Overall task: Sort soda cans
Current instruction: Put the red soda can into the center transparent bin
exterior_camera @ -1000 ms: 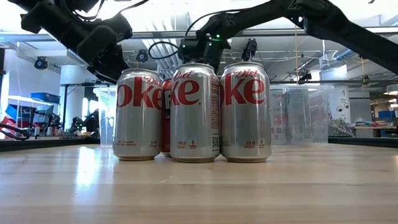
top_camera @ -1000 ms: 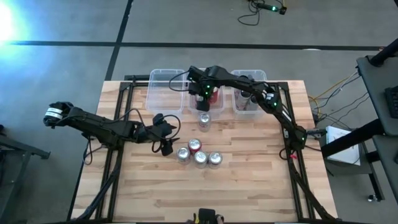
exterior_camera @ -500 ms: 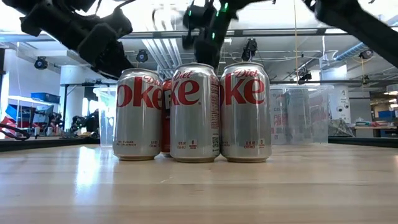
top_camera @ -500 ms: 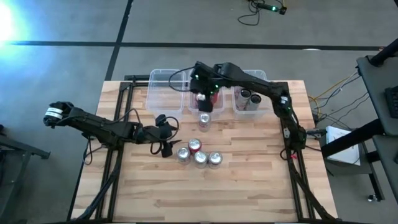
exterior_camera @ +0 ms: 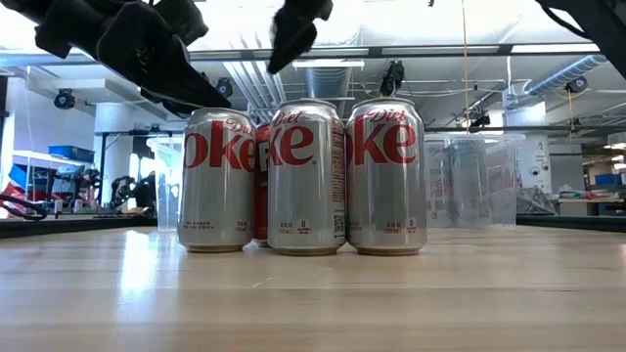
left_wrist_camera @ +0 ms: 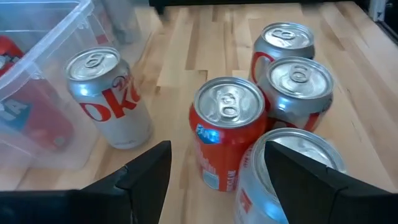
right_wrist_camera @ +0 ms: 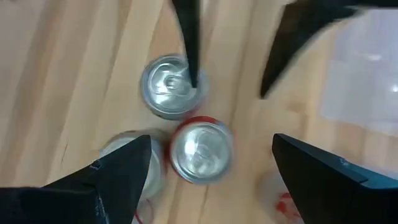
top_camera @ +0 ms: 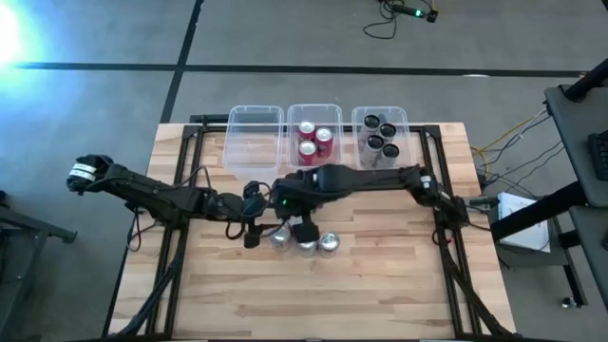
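1. Wooden slats form the table (top_camera: pixel 380 285) under both arms, with three clear bins (top_camera: pixel 256 133) along its far edge.
2. Landmark: the red can (left_wrist_camera: pixel 229 127) in the loose cluster near the table's middle. Silver cans (left_wrist_camera: pixel 297 87) stand just beside it, upright, long axes vertical; one more silver can (left_wrist_camera: pixel 106 93) stands apart, towards the bins.
3. Two red cans (top_camera: pixel 314 140) already sit in the middle bin, and silver cans (top_camera: pixel 378 133) in the right-hand bin.
4. Above the landmark hangs the right gripper (right_wrist_camera: pixel 208 162), fingers spread wide and empty, the can top almost directly below the gap.
5. Just beside the cluster waits the left gripper (left_wrist_camera: pixel 217 174), likewise open and empty, level with the landmark.
6. Judged from this, the right arm is better placed: a straight descent should straddle the red can.
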{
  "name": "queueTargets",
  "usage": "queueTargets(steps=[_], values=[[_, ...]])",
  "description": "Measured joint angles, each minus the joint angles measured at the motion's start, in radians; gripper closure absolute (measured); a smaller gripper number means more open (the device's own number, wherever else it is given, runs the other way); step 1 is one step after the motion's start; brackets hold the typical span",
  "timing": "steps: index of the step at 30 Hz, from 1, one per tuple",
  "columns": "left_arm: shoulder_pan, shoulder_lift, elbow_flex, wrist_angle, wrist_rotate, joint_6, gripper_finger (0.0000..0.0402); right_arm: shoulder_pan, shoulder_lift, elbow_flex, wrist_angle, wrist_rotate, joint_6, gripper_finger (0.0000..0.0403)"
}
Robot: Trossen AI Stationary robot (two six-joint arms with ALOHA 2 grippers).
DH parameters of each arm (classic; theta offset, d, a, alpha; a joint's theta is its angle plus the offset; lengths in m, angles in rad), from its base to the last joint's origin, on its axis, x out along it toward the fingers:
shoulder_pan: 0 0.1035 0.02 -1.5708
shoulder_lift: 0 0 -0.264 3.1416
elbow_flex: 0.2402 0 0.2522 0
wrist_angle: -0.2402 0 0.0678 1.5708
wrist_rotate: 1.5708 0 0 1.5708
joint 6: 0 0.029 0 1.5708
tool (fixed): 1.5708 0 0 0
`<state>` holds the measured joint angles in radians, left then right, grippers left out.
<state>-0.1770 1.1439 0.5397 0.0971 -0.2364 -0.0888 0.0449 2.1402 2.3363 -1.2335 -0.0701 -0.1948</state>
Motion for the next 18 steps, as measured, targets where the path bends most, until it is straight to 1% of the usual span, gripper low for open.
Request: queueTargets(steps=[3,5,11,13,18], values=[[-0.003,0.0,0.001,-0.004,0.0,-0.002,0.0159,0.027,0.039,-0.001,0.003,0.06,0.049,0.0065],[-0.003,0.0,0.001,-0.015,0.0,-0.008,0.0159,0.029,0.054,-0.001,0.002,0.074,0.079,0.0061],[-0.003,0.0,0.001,-0.064,-0.018,-0.038,0.0159,0.018,0.082,-0.004,0.001,0.076,0.168,0.0061],[-0.003,-0.001,0.001,-0.072,-0.033,-0.049,0.0159,0.016,0.092,-0.005,-0.007,0.063,0.184,0.0063],[-0.003,-0.001,0.002,-0.075,-0.035,-0.051,0.0159,0.016,0.112,-0.005,-0.015,0.052,0.217,0.0059]])
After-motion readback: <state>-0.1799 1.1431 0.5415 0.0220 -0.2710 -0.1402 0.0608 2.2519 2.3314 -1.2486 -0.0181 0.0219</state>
